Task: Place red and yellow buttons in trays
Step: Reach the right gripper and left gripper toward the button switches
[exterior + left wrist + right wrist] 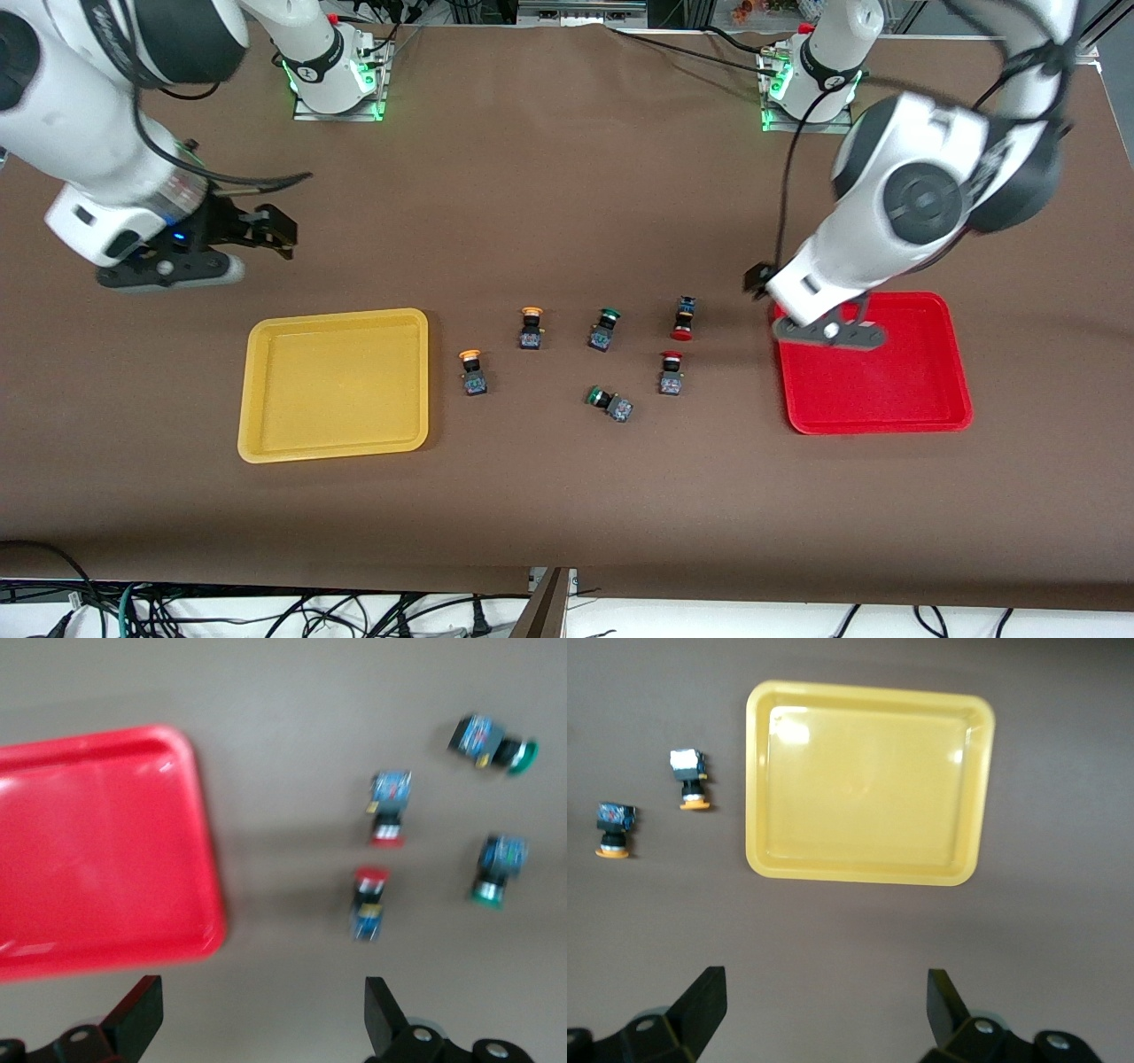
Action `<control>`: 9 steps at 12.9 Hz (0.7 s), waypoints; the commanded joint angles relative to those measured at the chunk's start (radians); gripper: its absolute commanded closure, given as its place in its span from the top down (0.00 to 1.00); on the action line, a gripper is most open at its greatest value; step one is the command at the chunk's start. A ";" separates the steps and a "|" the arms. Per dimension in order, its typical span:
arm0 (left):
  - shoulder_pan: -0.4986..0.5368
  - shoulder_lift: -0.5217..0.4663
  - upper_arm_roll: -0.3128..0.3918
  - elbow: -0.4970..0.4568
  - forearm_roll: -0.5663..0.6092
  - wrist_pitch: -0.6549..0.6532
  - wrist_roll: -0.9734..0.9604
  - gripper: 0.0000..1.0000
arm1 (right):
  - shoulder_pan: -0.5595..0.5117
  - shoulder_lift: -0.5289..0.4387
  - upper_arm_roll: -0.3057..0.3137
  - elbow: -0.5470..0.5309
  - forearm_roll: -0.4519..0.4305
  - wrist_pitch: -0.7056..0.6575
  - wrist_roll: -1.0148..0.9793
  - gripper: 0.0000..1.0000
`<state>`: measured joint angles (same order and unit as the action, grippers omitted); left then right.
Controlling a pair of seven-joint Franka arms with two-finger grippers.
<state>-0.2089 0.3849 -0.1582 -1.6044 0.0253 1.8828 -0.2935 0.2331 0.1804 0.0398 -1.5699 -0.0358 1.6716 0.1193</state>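
Two yellow-capped buttons [472,370] [531,326] lie beside the yellow tray [337,381]. Two red-capped buttons [683,319] [671,372] lie nearer the red tray [886,381]. Both trays hold nothing. My left gripper [760,282] is open and empty, up over the table by the red tray's corner. Its wrist view [263,1019] shows the red tray [97,850] and both red buttons [388,806] [368,904]. My right gripper [270,232] is open and empty, over bare table by the yellow tray. Its wrist view [826,1010] shows the yellow tray [868,780] and both yellow buttons [689,780] [613,828].
Two green-capped buttons [604,328] [609,402] lie among the others in the middle of the brown table; they also show in the left wrist view [492,744] [498,868]. Both arm bases stand along the table's edge farthest from the front camera.
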 commanded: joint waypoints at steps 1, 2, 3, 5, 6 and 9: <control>-0.071 0.116 0.009 0.025 -0.015 0.106 -0.042 1.00 | 0.070 0.178 0.015 0.051 0.078 0.066 0.006 1.00; -0.123 0.133 0.017 -0.018 0.017 0.161 -0.090 1.00 | 0.093 0.239 0.015 0.054 0.092 0.153 0.008 1.00; -0.127 0.131 0.011 -0.081 0.078 0.235 -0.104 1.00 | 0.116 0.299 0.015 0.056 0.094 0.228 0.008 1.00; -0.133 0.111 0.009 -0.226 0.104 0.370 -0.108 1.00 | 0.161 0.410 0.017 0.056 0.099 0.385 0.066 1.00; -0.136 0.111 0.009 -0.292 0.102 0.474 -0.114 1.00 | 0.188 0.457 0.017 0.056 0.097 0.460 0.095 1.00; -0.162 0.120 0.011 -0.388 0.105 0.610 -0.145 1.00 | 0.207 0.571 0.017 0.056 0.114 0.640 0.143 1.00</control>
<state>-0.3528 0.5442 -0.1584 -1.9251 0.1113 2.4488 -0.4117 0.4383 0.6972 0.0600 -1.5543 0.0519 2.2549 0.2338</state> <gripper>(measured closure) 0.000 0.000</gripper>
